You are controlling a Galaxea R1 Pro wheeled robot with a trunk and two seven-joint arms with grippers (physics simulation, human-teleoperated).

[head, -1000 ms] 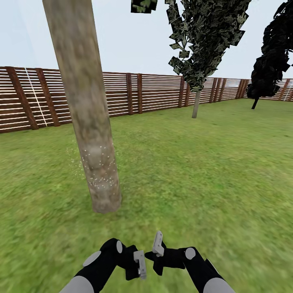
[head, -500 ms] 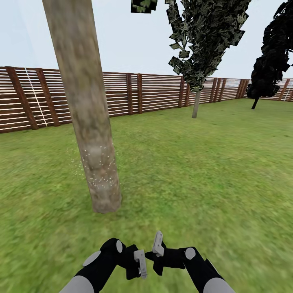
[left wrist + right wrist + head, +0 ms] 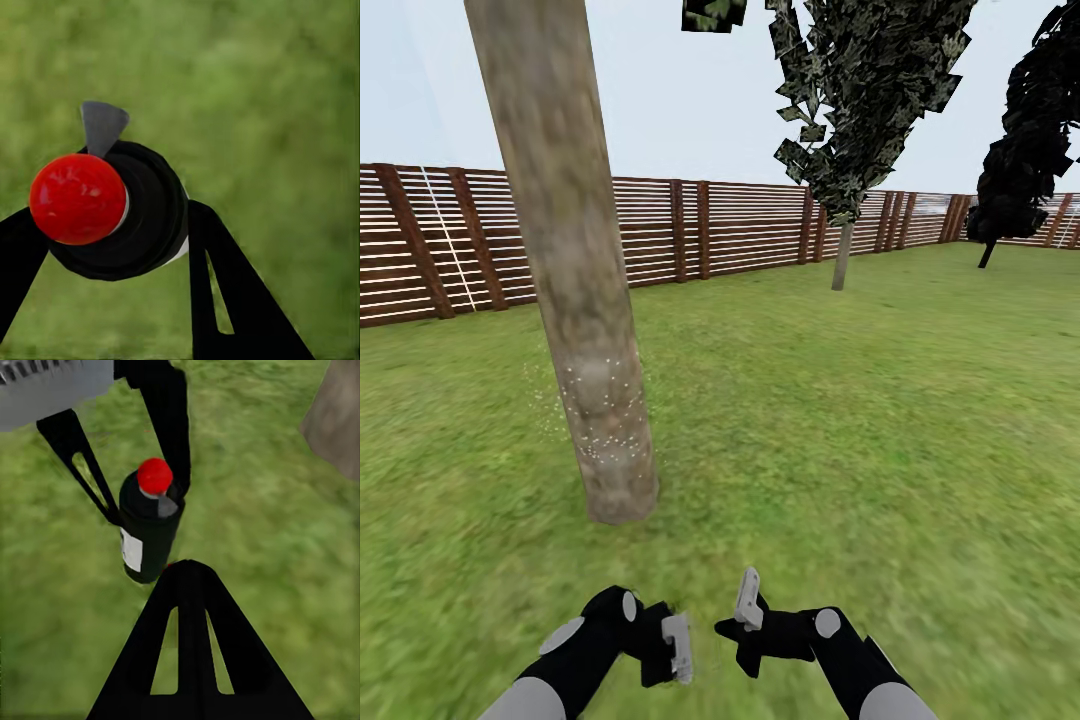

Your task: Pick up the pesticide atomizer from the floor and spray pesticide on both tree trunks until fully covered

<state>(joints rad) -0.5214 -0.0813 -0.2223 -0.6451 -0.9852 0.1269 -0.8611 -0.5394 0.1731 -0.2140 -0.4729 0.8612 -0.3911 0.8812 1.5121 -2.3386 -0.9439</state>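
Both arms are matte black with pale grey round discs set into the joints and light grey rounded sleeves toward the near edge of the head view, the black-and-grey left arm [image 3: 575, 655] at left and the matching right arm [image 3: 840, 650] at right. Each wrist carries a small light grey block. The fingers [image 3: 187, 652] are flat black tapering blades, each pierced by long narrow slots, and a grey ribbed housing [image 3: 52, 386] sits behind the left pair.

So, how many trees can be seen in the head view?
3: one thick bare trunk near on the left with white specks low down, one dark narrow tree by the fence, and one dark tree at the right edge. Others may stand outside the picture.
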